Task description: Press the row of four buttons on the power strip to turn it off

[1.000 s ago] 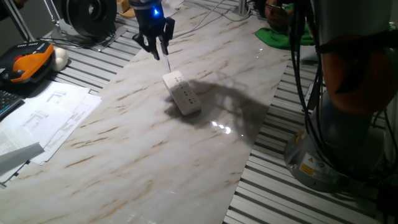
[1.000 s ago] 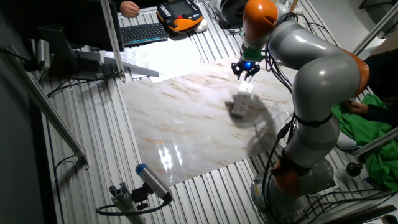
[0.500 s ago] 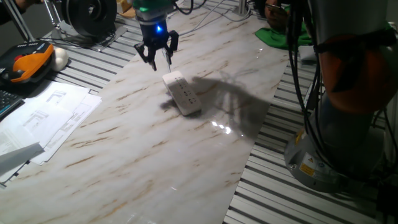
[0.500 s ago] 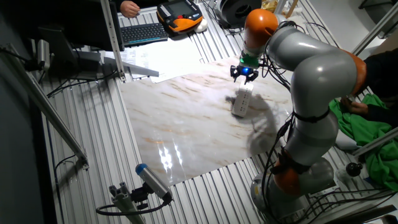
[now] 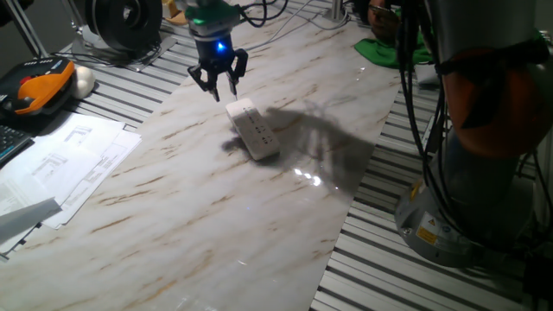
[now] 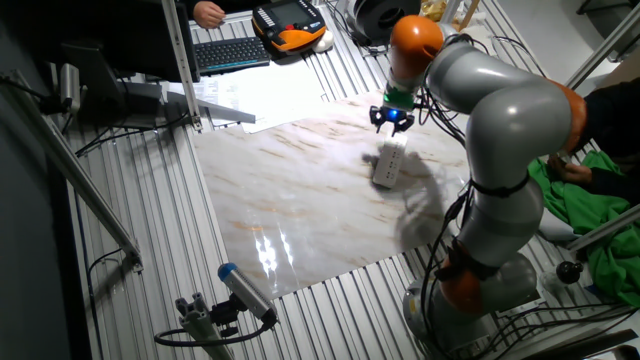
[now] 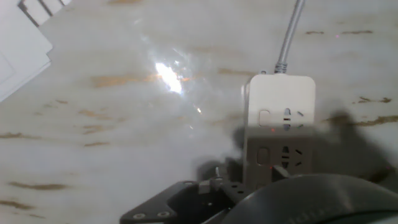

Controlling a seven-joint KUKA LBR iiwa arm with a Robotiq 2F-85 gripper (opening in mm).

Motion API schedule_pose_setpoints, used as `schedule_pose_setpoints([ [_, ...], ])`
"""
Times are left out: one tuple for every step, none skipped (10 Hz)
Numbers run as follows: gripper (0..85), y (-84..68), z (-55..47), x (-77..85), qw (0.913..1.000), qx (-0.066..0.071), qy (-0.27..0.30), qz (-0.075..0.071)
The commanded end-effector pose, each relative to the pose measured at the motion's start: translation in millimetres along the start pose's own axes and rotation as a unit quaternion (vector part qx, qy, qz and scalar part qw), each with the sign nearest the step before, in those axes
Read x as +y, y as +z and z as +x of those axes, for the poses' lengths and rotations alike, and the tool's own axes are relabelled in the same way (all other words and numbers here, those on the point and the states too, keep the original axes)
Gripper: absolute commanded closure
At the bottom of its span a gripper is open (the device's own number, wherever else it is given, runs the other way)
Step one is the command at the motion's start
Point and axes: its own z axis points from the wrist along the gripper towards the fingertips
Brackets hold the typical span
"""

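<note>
- The strip (image 5: 253, 129) lies in the middle of the marble surface (image 5: 173, 216), cord end toward the far side, unmoved over the last second.
- Its buttons (image 7: 264, 117) show in the hand view as pale switches beside the sockets.
- The gripper (image 5: 218, 83) has lowered and drifted back past the strip's far end, touching nothing; it's part open.
- Looks like a pull-off between presses, or a re-aim.

Marble-patterned table (image 5: 199, 216) — white power strip (image 5: 252, 130) lying on it, paper sheets (image 5: 65, 164) at edge

2 fixed cams at different angles, hand cam close
</note>
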Motion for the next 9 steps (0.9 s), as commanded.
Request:
schedule_pose_setpoints([
  [51.0,0.1,0.0,0.1,1.0000,-0.005,0.002,0.002],
  [34.0,0.1,0.0,0.1,1.0000,-0.002,0.001,-0.003],
  [34.0,0.1,0.0,0.1,0.9999,0.008,-0.008,-0.012],
  [34.0,0.1,0.0,0.1,0.9998,0.011,-0.011,-0.012],
  [34.0,0.1,0.0,0.1,0.9998,0.011,-0.010,-0.013],
  [34.0,0.1,0.0,0.1,0.9999,0.006,-0.013,-0.008],
  [34.0,14.8,-6.5,2.2,0.9999,-0.003,-0.011,-0.007],
  [34.0,27.0,-14.2,4.7,0.9999,-0.006,-0.012,-0.010],
  [34.0,37.1,-22.7,6.8,0.9998,-0.005,-0.013,-0.013],
])
